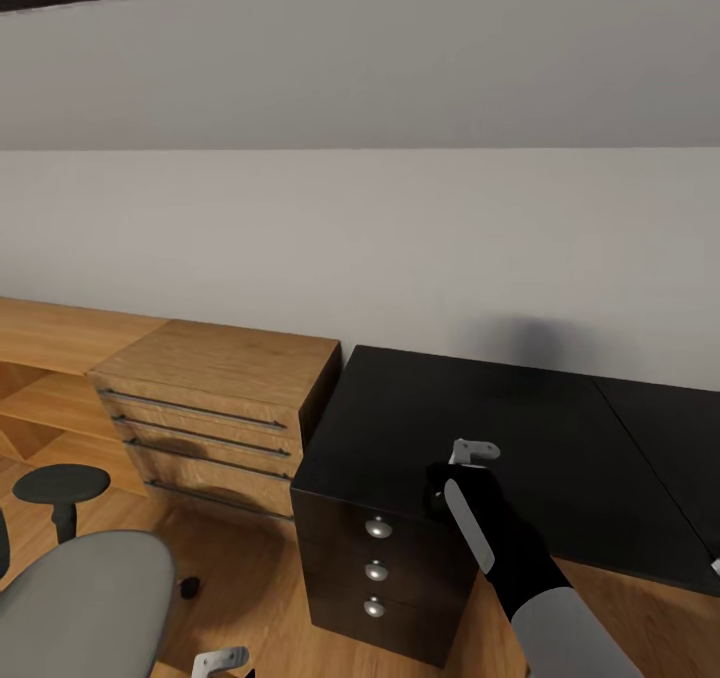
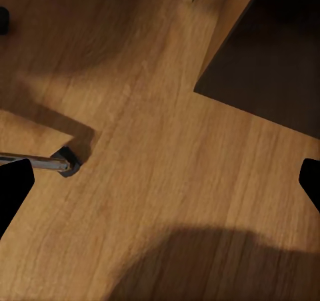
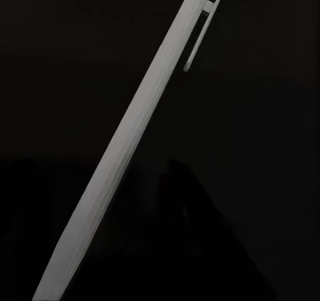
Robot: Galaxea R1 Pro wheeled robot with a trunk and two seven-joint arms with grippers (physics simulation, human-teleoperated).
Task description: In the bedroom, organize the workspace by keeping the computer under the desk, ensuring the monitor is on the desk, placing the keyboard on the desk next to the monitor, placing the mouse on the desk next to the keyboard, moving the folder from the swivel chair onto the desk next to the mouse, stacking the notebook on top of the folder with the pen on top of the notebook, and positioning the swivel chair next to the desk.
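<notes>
The black desk (image 1: 520, 428) stands against the pale wall, its top bare and dark, with three drawers carrying round silver knobs (image 1: 377, 528) stacked at its near left corner. Just to its left, touching or nearly so, sits a light wooden drawer cabinet (image 1: 215, 398) with long bar handles. At the near left the grey padded seat of the swivel chair (image 1: 85, 598) shows, with one black armrest (image 1: 62, 486) rising above it; the chair is apart from the desk, with wooden floor (image 1: 250, 578) between them.

The right gripper (image 1: 472, 455) is over the near left part of the desk top, above the drawers. Its arm reaches up from the near edge, and a pale grey strip (image 1: 468, 523) lies along the black forearm there. In the right wrist view the pen (image 3: 127, 161) runs as a long white bar with a clip at one end, set against the black desk surface (image 3: 253, 114); the jaws themselves are too dark to make out, so whether they grip the pen cannot be told.

The left gripper (image 1: 222, 661) is low at the near edge, beside the chair. In the left wrist view its black fingertips (image 2: 13, 188) stand wide apart, with nothing between them, above the floor (image 2: 167, 181), where one chrome leg and caster (image 2: 67, 161) of the chair base shows.
</notes>
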